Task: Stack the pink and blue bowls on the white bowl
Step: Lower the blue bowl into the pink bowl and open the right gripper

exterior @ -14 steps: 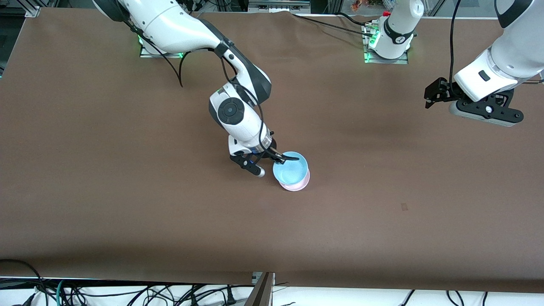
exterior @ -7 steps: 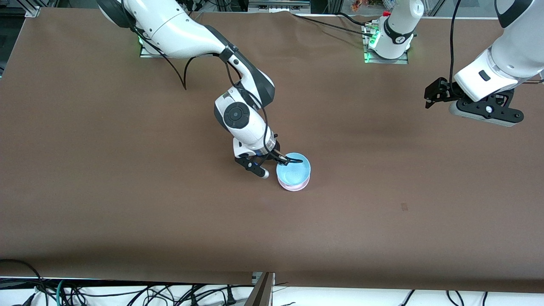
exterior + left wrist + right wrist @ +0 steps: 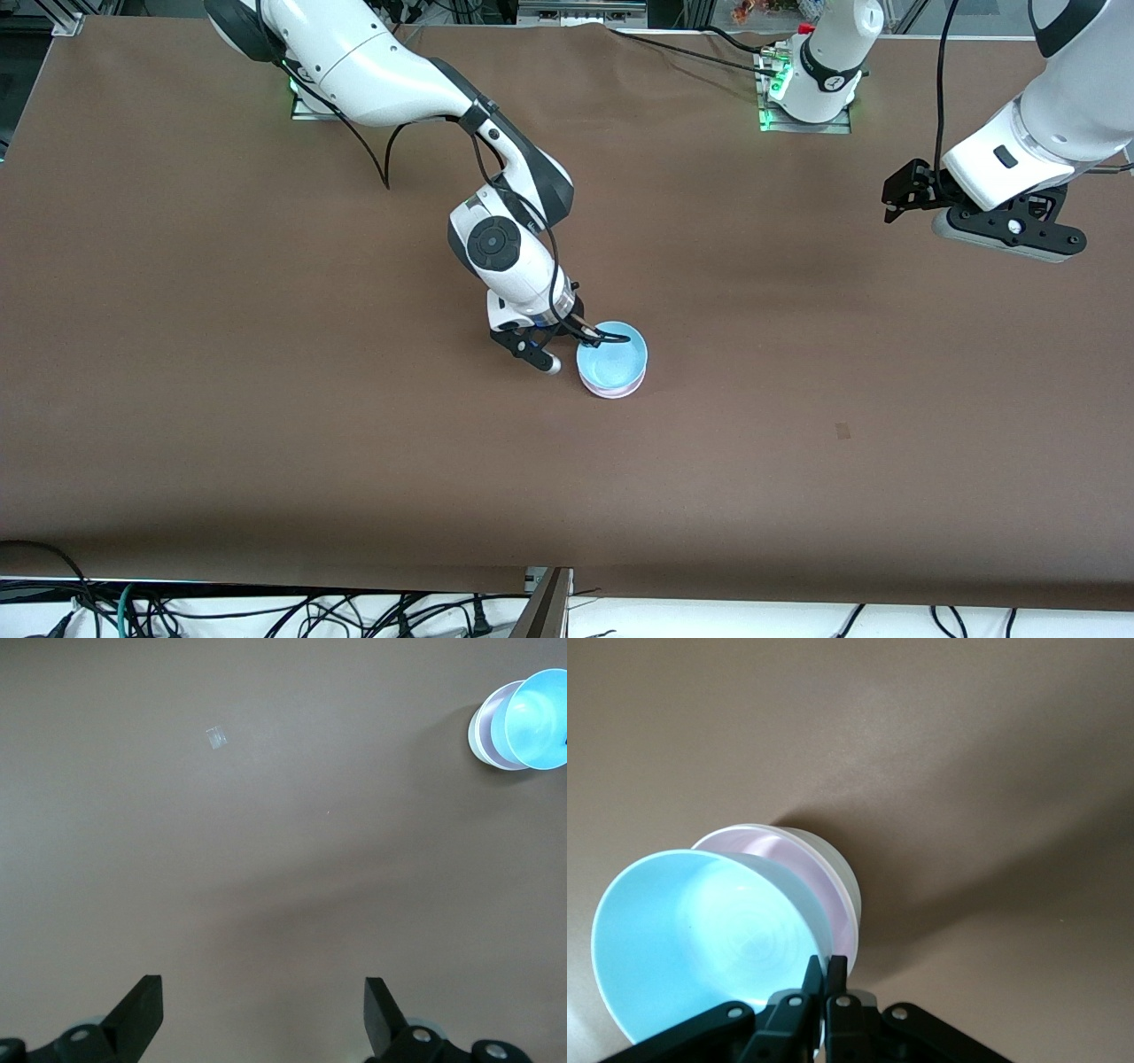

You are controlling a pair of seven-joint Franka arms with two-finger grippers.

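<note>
My right gripper (image 3: 601, 336) is shut on the rim of the light blue bowl (image 3: 611, 361). It holds the bowl tilted over the stack near the table's middle. In the right wrist view its fingers (image 3: 824, 967) pinch the blue bowl (image 3: 700, 939) at the rim. Under it the pink bowl (image 3: 799, 859) sits nested in the white bowl (image 3: 843, 875). Only a pale pink edge (image 3: 611, 390) shows below the blue bowl in the front view. I cannot tell whether blue touches pink. My left gripper (image 3: 897, 198) is open and empty, high over the left arm's end of the table, waiting.
The brown table cloth (image 3: 266, 399) is bare apart from a small pale mark (image 3: 842, 431), which also shows in the left wrist view (image 3: 214, 738). The left wrist view shows the stack far off (image 3: 489, 726) with the blue bowl (image 3: 542, 716) on it. Cables lie along the near edge.
My right gripper has carried the blue bowl slightly toward the left arm's end and down, so it covers more of the pink bowl. The left arm has barely moved.
</note>
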